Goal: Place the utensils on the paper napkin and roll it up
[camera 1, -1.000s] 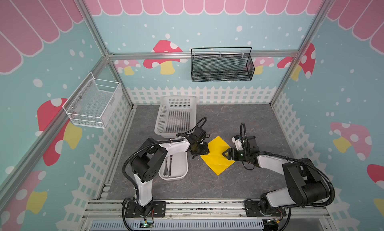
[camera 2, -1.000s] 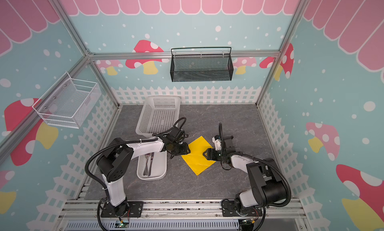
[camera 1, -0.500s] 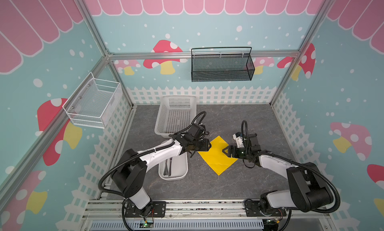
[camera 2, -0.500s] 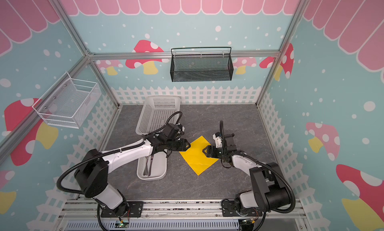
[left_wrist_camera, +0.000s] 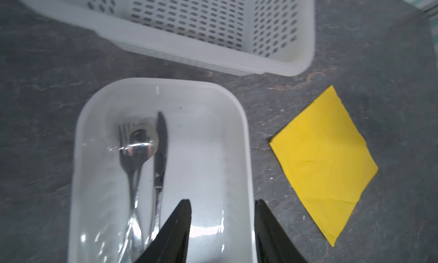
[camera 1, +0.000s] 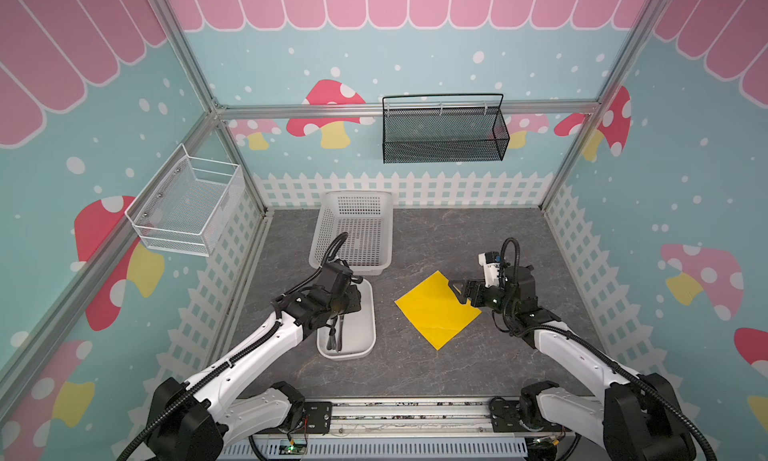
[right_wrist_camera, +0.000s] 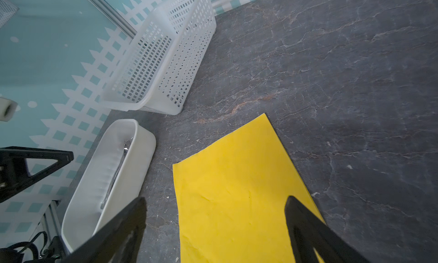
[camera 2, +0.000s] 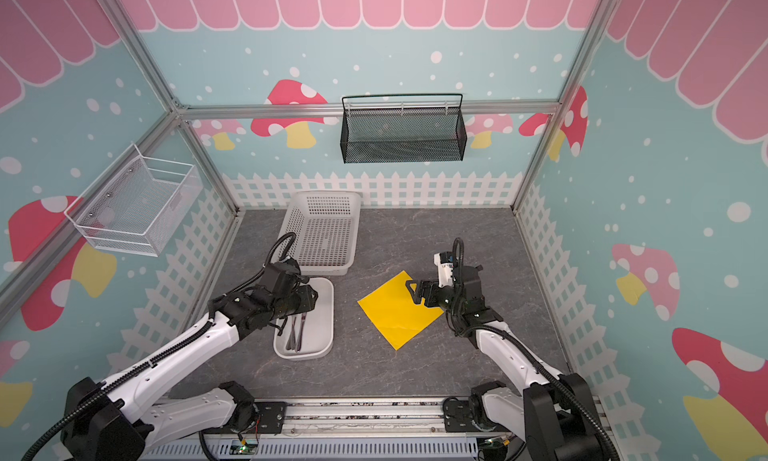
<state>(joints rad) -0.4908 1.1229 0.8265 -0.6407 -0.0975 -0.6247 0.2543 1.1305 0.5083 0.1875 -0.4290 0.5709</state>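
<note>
Utensils: the fork, spoon and knife [left_wrist_camera: 142, 155] lie bunched together lengthwise inside the white tray [left_wrist_camera: 244, 131], on the side of it away from the napkin.
Napkin: the yellow napkin [left_wrist_camera: 324, 160] lies flat on the table beside the tray, apart from it, with nothing on it.
Left gripper: the left gripper [left_wrist_camera: 222, 202] hangs over one end of the tray, jaws parted and empty, nearer the tray's napkin-side rim than the cutlery.
Right gripper: the right gripper [right_wrist_camera: 215, 200] hovers over the napkin edge farthest from the tray, jaws spread wide, holding nothing.
Risk, pick: the pieces overlap and are slick, so a pinch may lift two at once or let one slip against the tray wall.
Risk, tray: a finger catching the rim could tip or shove the light tray.
Risk, napkin: thin paper may shift or crease if the right gripper brushes it.
</note>
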